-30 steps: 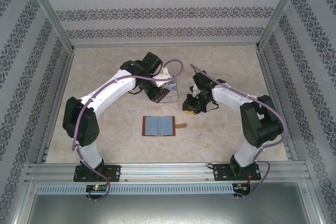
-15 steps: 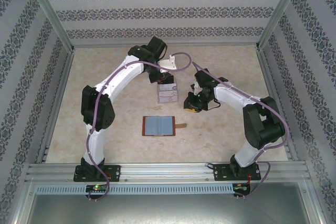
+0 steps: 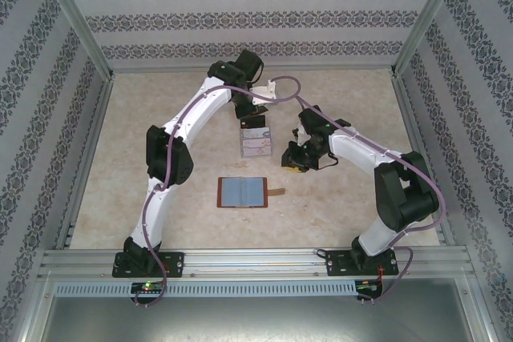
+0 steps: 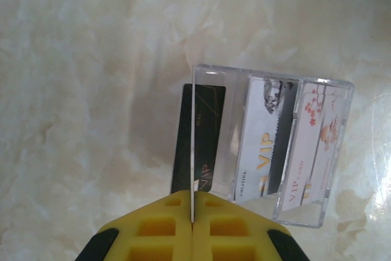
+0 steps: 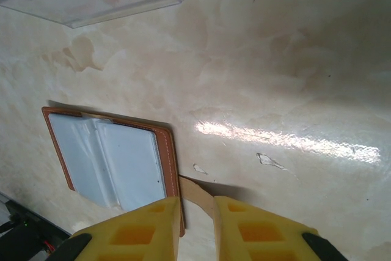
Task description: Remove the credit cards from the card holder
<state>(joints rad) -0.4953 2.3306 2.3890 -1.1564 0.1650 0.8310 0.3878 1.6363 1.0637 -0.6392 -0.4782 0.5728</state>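
The surface (image 5: pixel 293 59) looks like polished cream marble, smooth and glossy enough to carry a bright streak of glare. The box (image 4: pixel 275 74) is clear hard plastic with shiny edges, and the cards (image 4: pixel 259 145) seen through it are glossy plastic, one dark card (image 4: pixel 204 126) and pale ones with metallic gold lettering. The wallet (image 5: pixel 172 175) is matt brown leather with pale stitching along its rim, its grey-blue pockets (image 5: pixel 128 163) sleek with a soft sheen and its strap (image 5: pixel 195 192) plain tan leather, while the fingers (image 5: pixel 263 230) are matt yellow plastic moulded with square recesses.

The box (image 4: pixel 272 75) of credit cards (image 4: pixel 259 145) lies before the left gripper (image 4: pixel 192 205), the card holder (image 5: pixel 116 157) just left of the right gripper (image 5: pixel 197 209).
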